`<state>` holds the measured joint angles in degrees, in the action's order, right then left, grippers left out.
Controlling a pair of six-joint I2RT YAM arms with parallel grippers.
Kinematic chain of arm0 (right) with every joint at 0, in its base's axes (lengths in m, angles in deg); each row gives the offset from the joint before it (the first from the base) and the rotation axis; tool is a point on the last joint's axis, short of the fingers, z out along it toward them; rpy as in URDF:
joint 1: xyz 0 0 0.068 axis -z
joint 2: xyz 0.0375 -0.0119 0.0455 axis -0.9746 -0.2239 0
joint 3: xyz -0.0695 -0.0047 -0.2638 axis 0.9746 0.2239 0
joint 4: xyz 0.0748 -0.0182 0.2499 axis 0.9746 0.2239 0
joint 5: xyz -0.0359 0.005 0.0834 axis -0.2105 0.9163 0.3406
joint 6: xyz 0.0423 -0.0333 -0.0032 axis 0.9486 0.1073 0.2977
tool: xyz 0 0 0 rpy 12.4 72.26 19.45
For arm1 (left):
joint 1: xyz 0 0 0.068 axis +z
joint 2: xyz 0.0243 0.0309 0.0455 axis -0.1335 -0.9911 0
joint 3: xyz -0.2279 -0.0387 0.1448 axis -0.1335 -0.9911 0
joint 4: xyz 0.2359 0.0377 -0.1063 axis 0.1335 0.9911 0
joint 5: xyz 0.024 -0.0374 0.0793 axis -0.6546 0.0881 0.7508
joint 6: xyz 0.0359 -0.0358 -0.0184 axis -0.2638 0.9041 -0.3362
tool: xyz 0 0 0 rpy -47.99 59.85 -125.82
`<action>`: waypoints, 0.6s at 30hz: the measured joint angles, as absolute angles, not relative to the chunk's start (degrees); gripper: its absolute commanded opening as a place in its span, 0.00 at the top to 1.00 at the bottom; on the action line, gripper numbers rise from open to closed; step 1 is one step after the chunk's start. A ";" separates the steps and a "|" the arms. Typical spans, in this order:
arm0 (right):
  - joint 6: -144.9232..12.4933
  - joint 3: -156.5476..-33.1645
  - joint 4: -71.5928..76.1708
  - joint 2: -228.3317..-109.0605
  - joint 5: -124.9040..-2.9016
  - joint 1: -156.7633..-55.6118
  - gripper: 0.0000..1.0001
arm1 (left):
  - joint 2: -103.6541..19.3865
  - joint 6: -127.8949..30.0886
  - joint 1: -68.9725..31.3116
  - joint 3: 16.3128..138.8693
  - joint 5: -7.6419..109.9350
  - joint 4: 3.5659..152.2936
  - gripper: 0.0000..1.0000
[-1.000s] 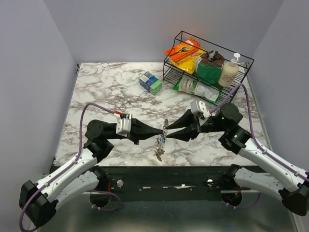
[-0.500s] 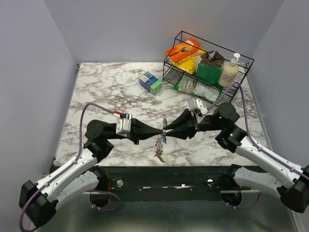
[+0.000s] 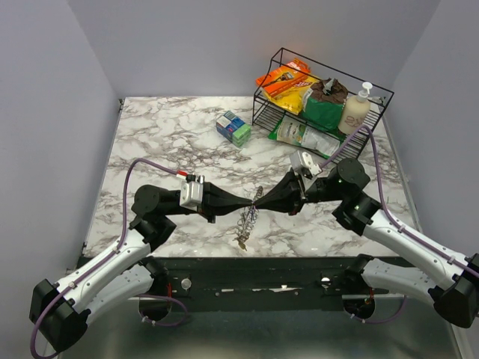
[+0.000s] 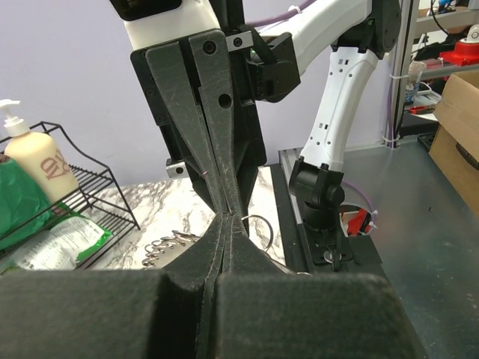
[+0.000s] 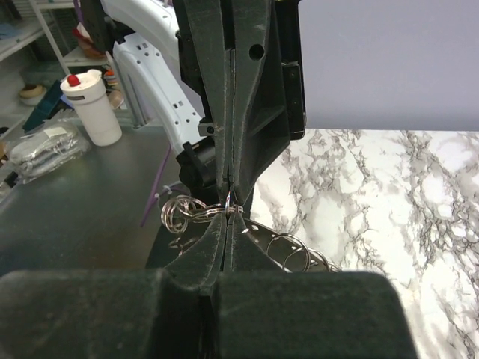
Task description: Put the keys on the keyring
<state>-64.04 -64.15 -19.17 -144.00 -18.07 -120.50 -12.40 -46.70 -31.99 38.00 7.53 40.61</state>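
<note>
Above a marbled table (image 3: pixel 165 134) walled in pale grey, a black wire rack (image 3: pixel 322 97) well beyond them, the left gripper (image 3: pixel 250 202) and right gripper (image 3: pixel 263 200) meet tip to tip, both pinched onto the keyring (image 3: pixel 247 218) dangling beneath.

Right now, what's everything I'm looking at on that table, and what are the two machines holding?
Keyring: one, silvery coiled wire loop, hanging between the two hands over the front middle of the table, small rings and keys dangling from it.
Wire rack: one, black, back right corner.
Snack packets: orange, on the rack's top shelf.
Green bag: one, in the rack.
Lotion pump bottle: one, cream, at the rack's right end.
Pale green pouch: one, on the rack's lower level.
Small box: one, blue and green, left of the rack.
Table: white marble pattern.
Left hand: black, shut, pinching the keyring.
Right hand: black, shut, pinching it from the opposite side.
</note>
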 measured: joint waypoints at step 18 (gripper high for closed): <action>-72.23 -69.85 -7.34 -146.97 -17.52 -120.50 0.99 | -10.82 -53.17 -32.14 44.45 9.72 55.94 0.53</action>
